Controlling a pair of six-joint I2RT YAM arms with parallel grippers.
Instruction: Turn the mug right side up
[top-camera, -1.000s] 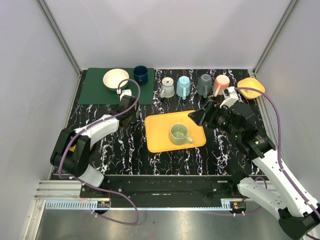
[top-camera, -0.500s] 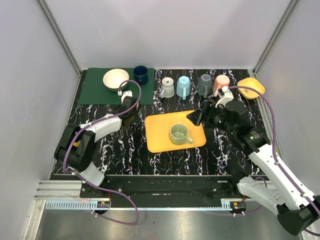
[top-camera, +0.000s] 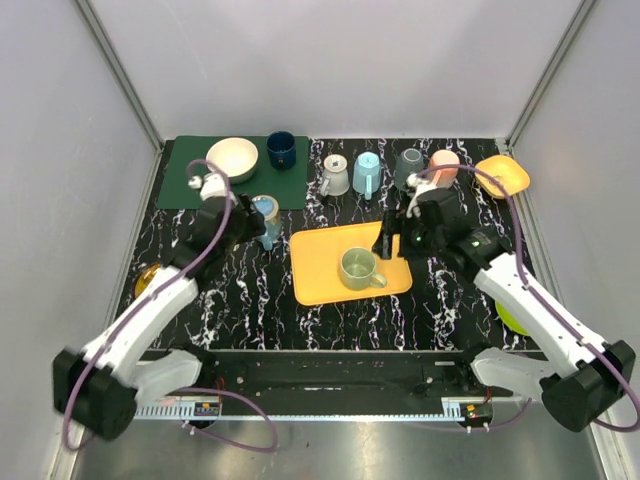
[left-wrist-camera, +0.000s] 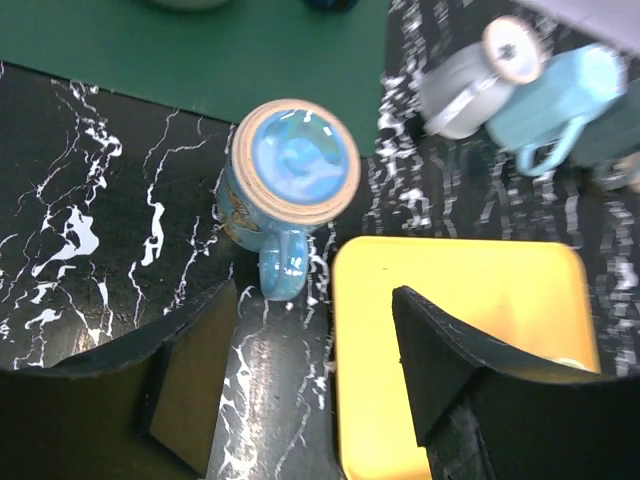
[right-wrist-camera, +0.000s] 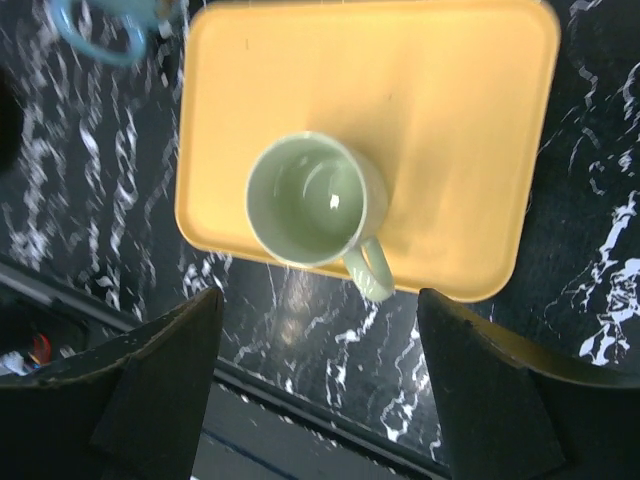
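Note:
A blue mug (left-wrist-camera: 291, 175) with a tan rim stands on the black marble table beside the green mat (top-camera: 190, 188), its round blue face up and its handle toward my left gripper. It also shows in the top view (top-camera: 266, 217). My left gripper (left-wrist-camera: 312, 300) is open and empty, well above the mug, not touching it; in the top view (top-camera: 248, 226) it is left of the mug. My right gripper (right-wrist-camera: 320, 300) is open and empty above the right side of the yellow tray (right-wrist-camera: 450, 120), over an upright green mug (right-wrist-camera: 312, 200).
Several mugs stand in a back row: grey-white (top-camera: 335, 176), light blue (top-camera: 367, 174), dark grey (top-camera: 408, 168), pink (top-camera: 443, 166). A yellow bowl (top-camera: 503, 175) is at the back right. A cream bowl (top-camera: 232, 158) and a dark blue cup (top-camera: 281, 149) sit on the mat.
My left gripper has drawn back to the left, off the blue mug, which now stands uncovered. My right gripper has moved lower over the tray.

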